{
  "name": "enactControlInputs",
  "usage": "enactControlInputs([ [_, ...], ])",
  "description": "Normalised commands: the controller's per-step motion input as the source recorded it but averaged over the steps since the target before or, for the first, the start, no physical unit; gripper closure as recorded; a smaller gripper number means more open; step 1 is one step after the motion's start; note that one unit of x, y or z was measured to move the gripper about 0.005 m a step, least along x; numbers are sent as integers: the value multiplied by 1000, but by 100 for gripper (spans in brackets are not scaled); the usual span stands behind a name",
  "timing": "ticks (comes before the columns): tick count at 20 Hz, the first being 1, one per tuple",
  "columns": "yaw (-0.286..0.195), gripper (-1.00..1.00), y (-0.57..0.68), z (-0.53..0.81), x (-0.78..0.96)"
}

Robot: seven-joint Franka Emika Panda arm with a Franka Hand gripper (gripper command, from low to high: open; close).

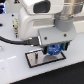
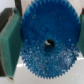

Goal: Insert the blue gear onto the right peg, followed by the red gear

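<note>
Holding the blue gear tight, your gripper has one green pad pressed on each side of it. In the wrist view the gear fills most of the picture, flat on, with its teeth all round and its small dark centre hole in the middle. A bit of something light shows inside that hole, but it is too blurry for you to tell what it is. In the exterior view you can see the gear tucked under the big white arm, just above the grey plate with the black edge. The gear hangs over the plate's side toward the exterior view's right. You cannot make out the right peg there, because the gripper and gear are in the way. A black cable curves from the arm toward the exterior view's left. The plate lies flat on a plain white table. Behind the table the room looks mostly bright, with some blurry blue and white shapes.
</note>
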Motion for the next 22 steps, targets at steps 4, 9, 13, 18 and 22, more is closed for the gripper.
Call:
enactControlInputs([
  [4, 0, 100, -21, -180, 36],
  [9, 0, 100, -9, -85, 11],
  [13, 0, 100, -2, 64, 24],
  [18, 0, 100, -133, 261, 0],
  [22, 0, 100, -58, 100, 9],
])
